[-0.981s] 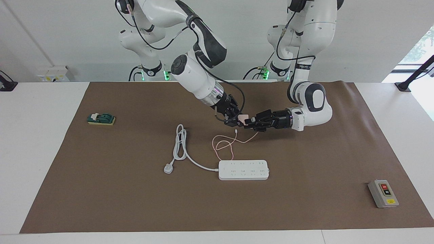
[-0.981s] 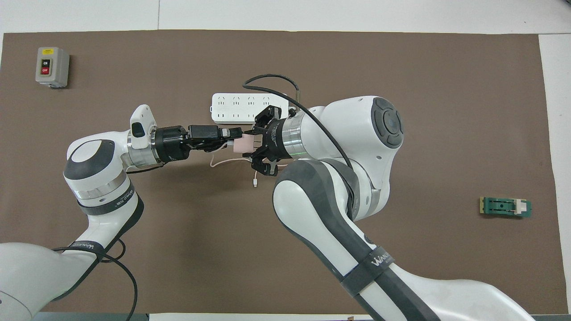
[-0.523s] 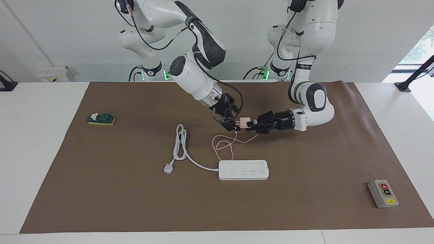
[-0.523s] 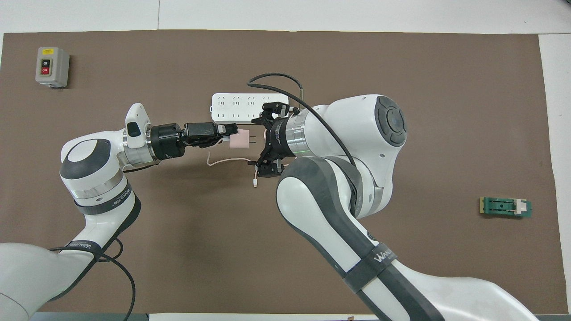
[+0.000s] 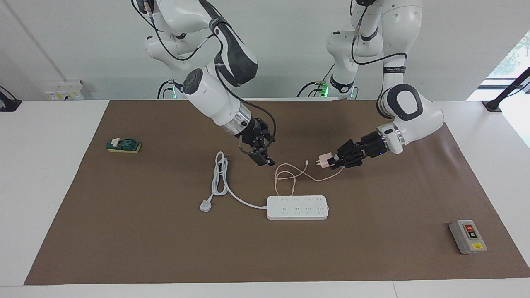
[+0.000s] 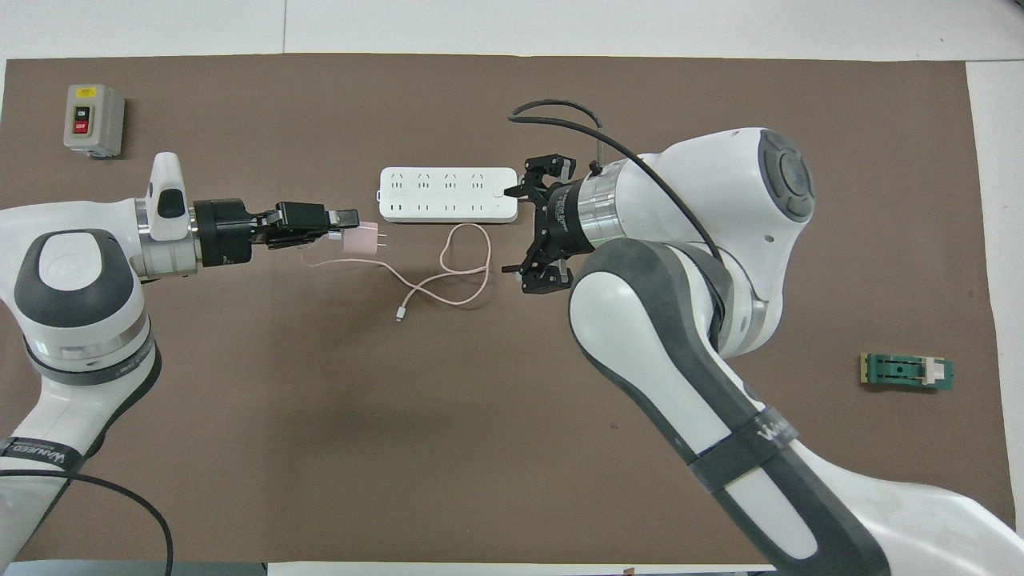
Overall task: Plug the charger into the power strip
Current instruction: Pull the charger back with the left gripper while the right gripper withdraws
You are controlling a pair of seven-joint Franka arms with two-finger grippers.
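Facing view: charger (image 5: 324, 160), a small pale pink cube, is clamped between the closed fingertips of the left gripper (image 5: 333, 162), up in the air over the brown mat (image 5: 124, 231), with its prongs pointing toward the right arm's end of the table. Its thin pink cable (image 5: 290, 179) droops from the cube to the mat and lies in loose loops just beside the power strip (image 5: 297, 207), on the side nearer to the robots. The power strip lies flat near the middle of the mat; its thick white cord (image 5: 221, 178) runs toward the right arm's end and finishes in a grey-white plug (image 5: 205, 205). The right gripper (image 5: 262, 155) hangs over the mat between the cord and the cable loops, its jaws spread wide and holding nothing. A green block (image 5: 124, 145) sits near the right arm's end of the mat, and a grey switch box (image 5: 468, 236) with red and black buttons sits near the left arm's end, farther from the robots than the strip.

Overhead view: the left gripper (image 6: 350, 234) pinches the charger (image 6: 360, 239) by its body, prongs free and level. The cable (image 6: 456, 276) curls on the mat, its small end connector lying loose. The right gripper (image 6: 534, 226) stands open over the mat beside the power strip (image 6: 448, 194)'s end. The switch box (image 6: 94, 119) and green block (image 6: 906, 371) lie well apart at the mat's two ends.
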